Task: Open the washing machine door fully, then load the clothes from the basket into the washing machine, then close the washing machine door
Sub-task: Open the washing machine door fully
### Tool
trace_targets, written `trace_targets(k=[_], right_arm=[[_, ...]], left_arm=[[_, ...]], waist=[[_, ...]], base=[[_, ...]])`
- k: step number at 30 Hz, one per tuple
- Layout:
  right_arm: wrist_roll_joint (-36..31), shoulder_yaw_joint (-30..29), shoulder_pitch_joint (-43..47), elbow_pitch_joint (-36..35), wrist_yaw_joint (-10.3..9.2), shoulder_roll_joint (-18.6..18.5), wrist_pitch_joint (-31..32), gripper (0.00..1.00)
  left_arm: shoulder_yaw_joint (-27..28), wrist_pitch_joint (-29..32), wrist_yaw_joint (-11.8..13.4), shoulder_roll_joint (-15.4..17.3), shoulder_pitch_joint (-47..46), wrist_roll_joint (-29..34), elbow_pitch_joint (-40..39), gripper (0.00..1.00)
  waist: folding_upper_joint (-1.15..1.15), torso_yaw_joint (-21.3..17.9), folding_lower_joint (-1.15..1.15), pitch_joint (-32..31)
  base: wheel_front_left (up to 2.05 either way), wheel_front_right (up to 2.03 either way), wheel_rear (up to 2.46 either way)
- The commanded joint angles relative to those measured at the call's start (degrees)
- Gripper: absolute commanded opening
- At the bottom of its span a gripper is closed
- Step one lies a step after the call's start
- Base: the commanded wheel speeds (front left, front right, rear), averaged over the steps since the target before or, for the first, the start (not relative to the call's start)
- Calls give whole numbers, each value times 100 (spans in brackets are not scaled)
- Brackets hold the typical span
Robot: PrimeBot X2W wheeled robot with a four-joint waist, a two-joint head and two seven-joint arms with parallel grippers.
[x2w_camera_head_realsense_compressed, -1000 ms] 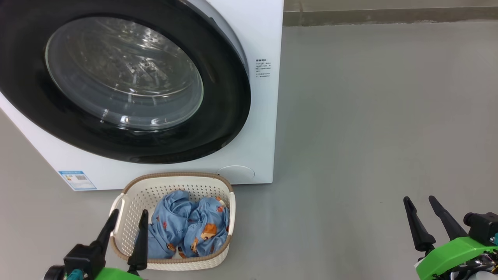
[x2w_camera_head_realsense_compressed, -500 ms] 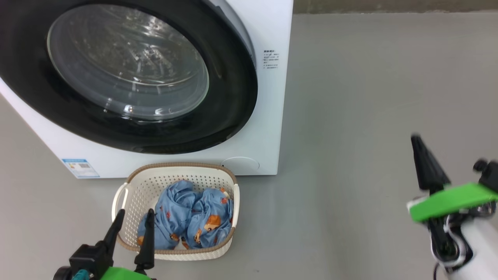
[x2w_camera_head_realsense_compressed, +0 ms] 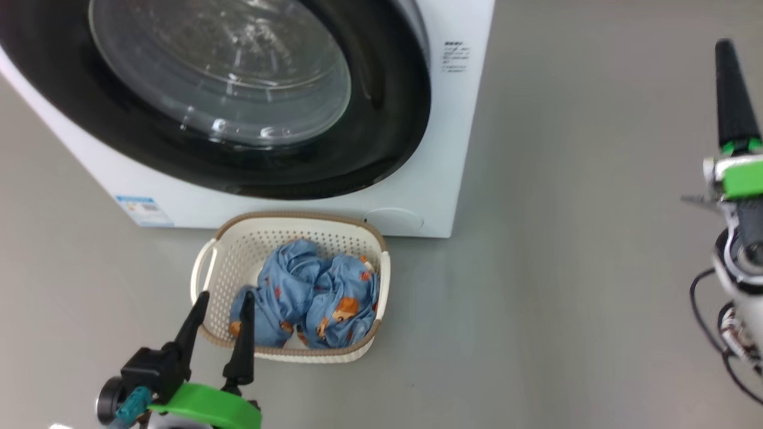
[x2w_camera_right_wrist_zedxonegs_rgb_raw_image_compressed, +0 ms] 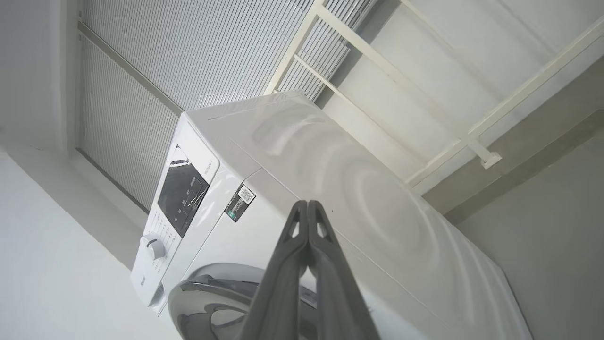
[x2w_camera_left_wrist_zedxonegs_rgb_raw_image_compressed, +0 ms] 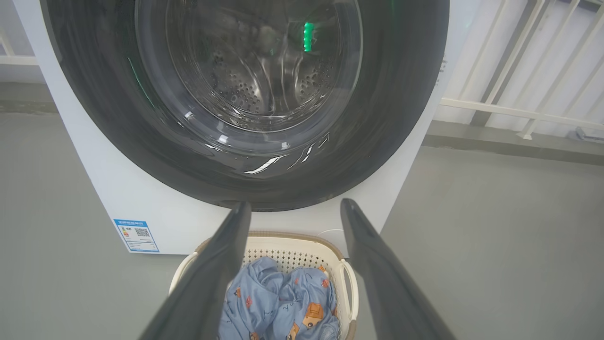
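Clothes [x2w_camera_head_realsense_compressed: 310, 295] lie bunched in the basket [x2w_camera_head_realsense_compressed: 298, 215], which sits on the grey floor [x2w_camera_head_realsense_compressed: 566, 268] just in front of the washing machine [x2w_camera_head_realsense_compressed: 462, 149]. The washing machine door [x2w_camera_head_realsense_compressed: 393, 119] looks closed against the white front. My left gripper [x2w_camera_head_realsense_compressed: 226, 294] hovers by the basket's near left corner, fingers apart and holding nothing. My right gripper [x2w_camera_head_realsense_compressed: 726, 53] is raised well off to the right, fingers pressed together, empty.
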Motion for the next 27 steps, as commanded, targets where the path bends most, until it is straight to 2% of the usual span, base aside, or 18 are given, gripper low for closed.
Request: trace_targets(k=[1,4,9,13,23,25,27], right_arm=[[313,125,-239,-158,26,-156,105,0],[834,228,-525,-218,26,-390,562,0],[1080,431,-912,-347,26,-838,1326,0],[1313,506,-1189,-351,26,-1043,2027,0],[1652,423,-1764,-133,26,-1059,3393,0],[1737,355,-1948,-16,26,-1029,3824,0],[1758,325,-2011,24,26,-1018,3949,0]], left_arm=[[92,-78,11,43,-236,-117,-184,100],[-73,-78,74,42,-334,-243,-217,100],[-363,-78,203,41,-480,-426,-316,100],[-548,-78,298,41,-567,-546,-436,100],[-903,-78,493,41,-689,-789,-653,100],[-1041,-78,553,40,-738,-875,-708,100],[-1083,-78,570,40,-761,-897,-728,100]], waist=[[0,224,0,240],[0,369,0,421],[0,636,0,730],[0,812,0,960],[0,1049,0,1370],[0,1130,0,1527],[0,1158,0,1583]], base=[[0,0,0],[0,0,0],[0,0,0],[0,0,0],[0,0,0],[0,0,0],[0,0,0]])
